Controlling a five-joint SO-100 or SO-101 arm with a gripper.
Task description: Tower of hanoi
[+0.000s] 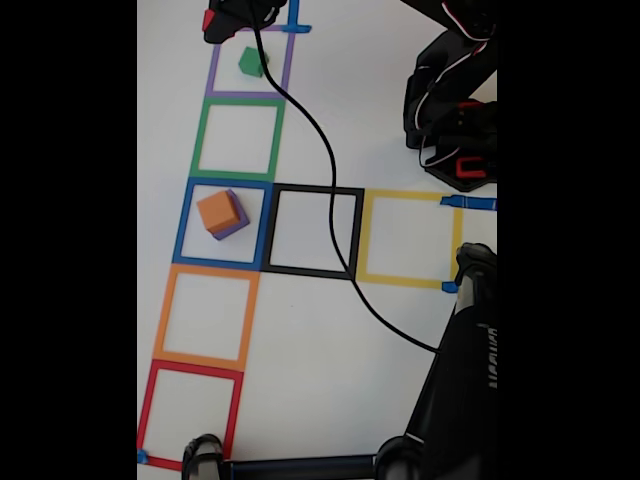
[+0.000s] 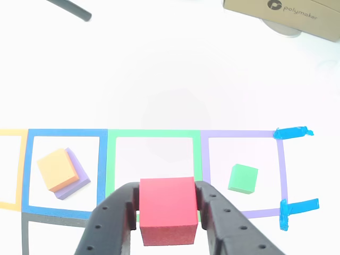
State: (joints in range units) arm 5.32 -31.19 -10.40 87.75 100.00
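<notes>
In the other view my gripper (image 2: 166,195) is shut on the red cube (image 2: 168,212), one black finger on each side, low in the picture in front of the green tape square (image 2: 154,136). The small green cube (image 2: 243,178) sits inside the purple tape square (image 2: 241,134). The orange cube (image 2: 56,169) rests on the purple cube (image 2: 78,179) inside the blue tape square (image 2: 64,133). In the fixed view the gripper (image 1: 236,20) is at the top edge, just beyond the green cube (image 1: 252,62); the orange cube (image 1: 218,211) on the purple cube (image 1: 236,227) stands two squares away.
A black cable (image 1: 325,170) runs across the black tape square. The arm's base (image 1: 455,120) is at the right, and a black stand (image 1: 465,380) fills the lower right. Orange, red and yellow tape squares hold nothing. A cardboard box (image 2: 287,16) lies at the far edge.
</notes>
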